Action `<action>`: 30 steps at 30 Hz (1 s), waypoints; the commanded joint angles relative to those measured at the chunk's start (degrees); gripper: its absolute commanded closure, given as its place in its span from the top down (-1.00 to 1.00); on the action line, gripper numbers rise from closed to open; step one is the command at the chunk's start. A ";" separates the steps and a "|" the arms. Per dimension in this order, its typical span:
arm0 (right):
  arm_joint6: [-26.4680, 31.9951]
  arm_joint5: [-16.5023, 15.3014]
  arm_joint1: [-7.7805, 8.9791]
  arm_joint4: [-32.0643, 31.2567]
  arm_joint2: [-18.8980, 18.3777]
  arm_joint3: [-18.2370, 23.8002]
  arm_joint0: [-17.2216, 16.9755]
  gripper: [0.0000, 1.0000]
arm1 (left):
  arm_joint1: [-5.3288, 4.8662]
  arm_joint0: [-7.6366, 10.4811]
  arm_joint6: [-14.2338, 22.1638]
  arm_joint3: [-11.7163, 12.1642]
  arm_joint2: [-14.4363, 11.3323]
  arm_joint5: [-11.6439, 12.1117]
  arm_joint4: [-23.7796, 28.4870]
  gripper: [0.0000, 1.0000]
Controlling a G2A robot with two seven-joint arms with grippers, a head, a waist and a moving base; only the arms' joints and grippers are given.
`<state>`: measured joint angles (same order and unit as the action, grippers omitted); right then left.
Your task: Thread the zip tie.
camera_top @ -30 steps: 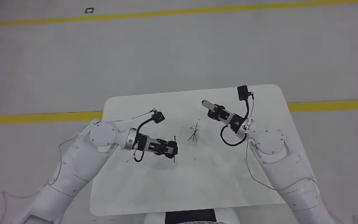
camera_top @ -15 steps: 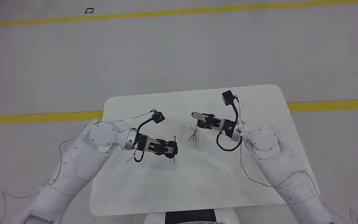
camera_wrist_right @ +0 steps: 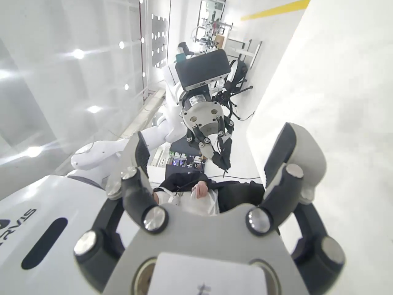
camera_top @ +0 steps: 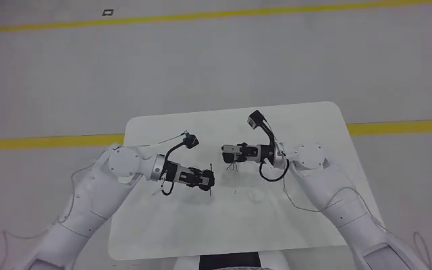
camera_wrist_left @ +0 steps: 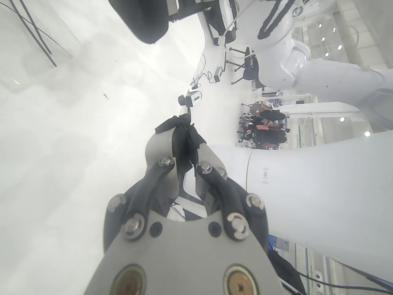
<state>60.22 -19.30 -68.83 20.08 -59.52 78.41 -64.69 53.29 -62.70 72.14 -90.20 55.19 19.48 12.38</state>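
The left gripper (camera_wrist_left: 184, 133) has its black-padded fingers pressed together. In the top view a thin black zip tie (camera_top: 210, 192) seems to stand in that pinch, crossing the fingertips, though it is too fine to say just where it is gripped. This gripper sits well above the pile of loose ties (camera_top: 233, 162), on the robot's side of it and towards the left. The right gripper (camera_top: 226, 150) has its fingers spread wide and holds nothing. It is high above the table, pointing toward the left gripper. The pile lies near the middle of the table (camera_top: 304, 216).

The open jaws could close beside the held tie's free end. A narrow strap in a fingertip pinch may also swivel when pushed, and the tail would then miss the small head slot.
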 commanded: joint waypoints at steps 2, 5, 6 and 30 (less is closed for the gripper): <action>-0.05 0.08 0.02 -0.03 -0.07 0.04 -0.05 1.00 | 0.00 0.00 0.00 0.00 0.00 0.00 0.00 -1.00; -0.05 0.08 0.02 -0.03 -0.07 0.04 -0.05 1.00 | 0.00 0.00 0.00 0.00 0.00 0.00 0.00 -1.00; -0.86 0.12 0.02 -0.76 0.07 0.39 -0.32 1.00 | 0.00 0.00 0.00 0.00 0.00 0.00 0.00 -1.00; -1.48 0.78 -0.29 -5.38 2.64 4.93 0.23 1.00 | 0.00 0.00 0.00 0.00 0.00 0.00 0.00 -1.00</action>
<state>58.82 -18.57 -69.09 14.85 -57.06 83.37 -64.61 53.29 -62.70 72.14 -90.20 55.19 19.48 12.38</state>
